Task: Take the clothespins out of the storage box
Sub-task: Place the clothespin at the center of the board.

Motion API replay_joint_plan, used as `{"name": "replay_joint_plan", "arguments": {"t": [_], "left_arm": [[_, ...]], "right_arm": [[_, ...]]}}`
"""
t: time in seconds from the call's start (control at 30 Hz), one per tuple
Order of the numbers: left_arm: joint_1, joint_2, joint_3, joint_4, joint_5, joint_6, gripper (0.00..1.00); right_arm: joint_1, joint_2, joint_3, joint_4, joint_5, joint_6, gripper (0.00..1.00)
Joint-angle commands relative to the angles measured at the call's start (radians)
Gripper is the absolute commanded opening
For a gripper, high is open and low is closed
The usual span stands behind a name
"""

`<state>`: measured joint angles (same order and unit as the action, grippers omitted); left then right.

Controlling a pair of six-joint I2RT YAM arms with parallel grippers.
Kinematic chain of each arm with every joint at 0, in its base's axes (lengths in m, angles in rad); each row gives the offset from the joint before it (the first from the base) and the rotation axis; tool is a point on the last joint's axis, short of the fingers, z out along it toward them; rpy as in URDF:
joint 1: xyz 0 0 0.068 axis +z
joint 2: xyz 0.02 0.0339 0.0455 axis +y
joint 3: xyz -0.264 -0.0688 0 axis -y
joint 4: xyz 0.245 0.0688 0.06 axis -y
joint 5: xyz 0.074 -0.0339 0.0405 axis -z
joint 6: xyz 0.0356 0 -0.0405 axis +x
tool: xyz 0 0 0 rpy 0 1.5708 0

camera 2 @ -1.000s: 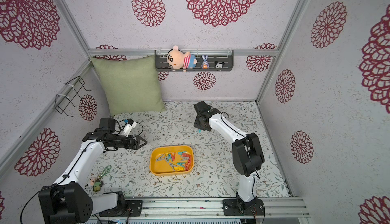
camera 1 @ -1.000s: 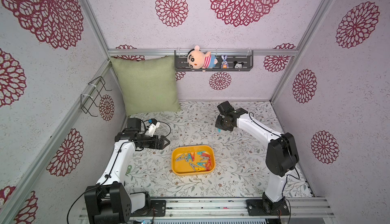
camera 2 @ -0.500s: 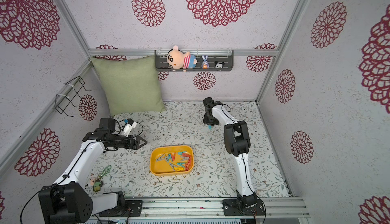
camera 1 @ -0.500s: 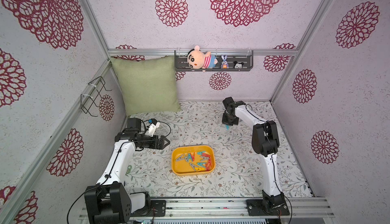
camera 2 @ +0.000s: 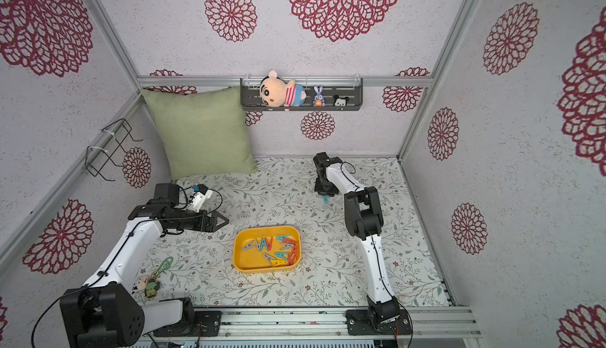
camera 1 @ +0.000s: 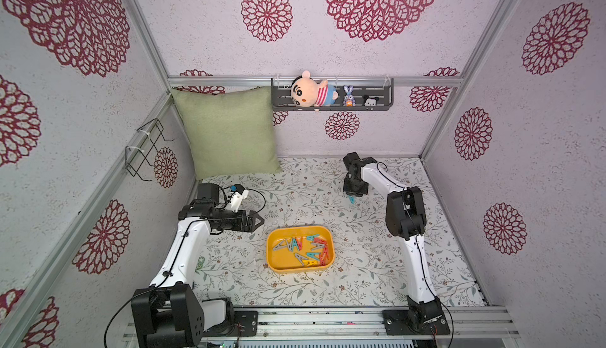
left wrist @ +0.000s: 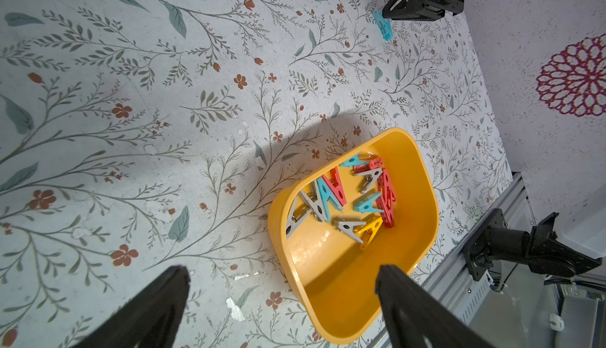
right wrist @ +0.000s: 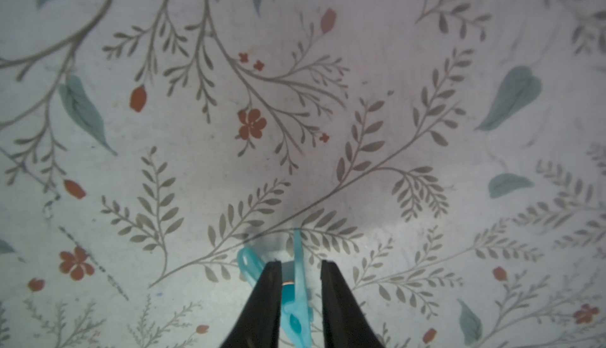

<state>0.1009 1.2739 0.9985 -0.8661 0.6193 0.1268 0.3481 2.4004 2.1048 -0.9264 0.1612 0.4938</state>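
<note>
Clothespins (left wrist: 328, 195), V-shaped plastic, in glossy round-cornered yellow storage box (left wrist: 344, 280)

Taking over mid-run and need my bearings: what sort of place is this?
Probably a robot test booth dressed as a home corner: wallpapered panels in an aluminium frame, a green cushion, a toy shelf, arms on a front rail.
</note>
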Motion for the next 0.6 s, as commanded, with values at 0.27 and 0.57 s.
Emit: {"name": "replay_joint_plan", "arguments": {"t": [0.27,0.57], "left_arm": [[0.01,-0.01,0.005,-0.001,-0.011,0.005,0.97],[0.013,-0.008,0.003,0.012,-0.044,-0.006,0.97]], "right_arm": [[0.01,-0.102,0.105,-0.059,0.021,0.0,0.39],[0.261,-0.301,0.078,-0.167,0.081,-0.009,0.37]]}}
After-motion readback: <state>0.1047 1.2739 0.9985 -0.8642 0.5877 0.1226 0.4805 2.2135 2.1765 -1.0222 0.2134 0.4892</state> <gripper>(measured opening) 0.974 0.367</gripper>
